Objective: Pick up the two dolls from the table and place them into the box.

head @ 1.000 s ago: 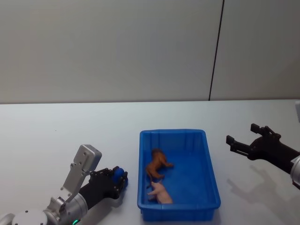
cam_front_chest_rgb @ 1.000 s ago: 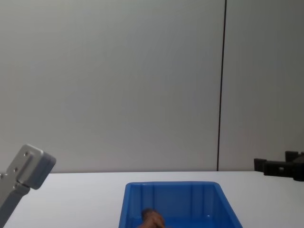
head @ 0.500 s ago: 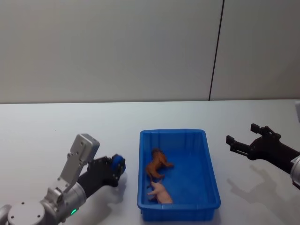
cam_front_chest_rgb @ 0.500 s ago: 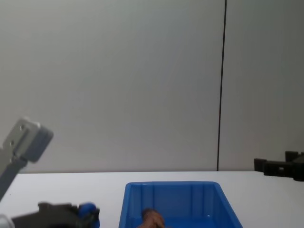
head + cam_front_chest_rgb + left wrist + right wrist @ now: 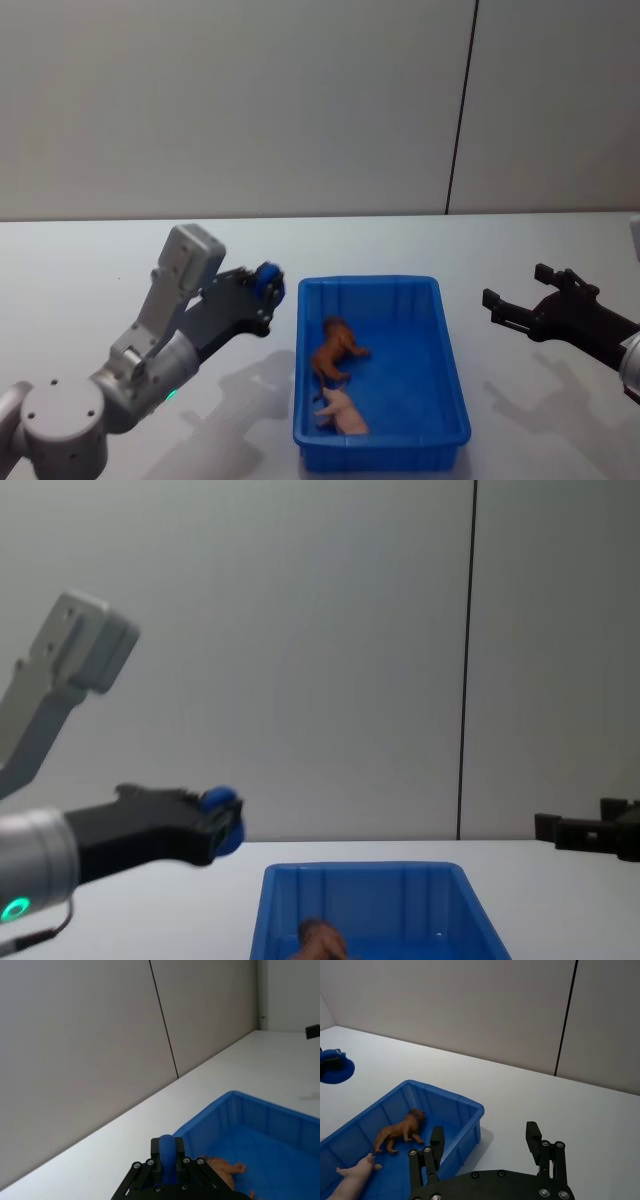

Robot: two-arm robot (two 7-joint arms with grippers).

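The left gripper has its fingers closed on a blue object, raised above the table beside the blue bin. The right gripper hovers spread wide and empty to the bin's right. Both dolls already lie inside, and the arms look clear of the bin, but placing is not done yet. The right wrist view shows the brown lion figure and pink pig plainly, whereas the chest view catches just the lion's back.
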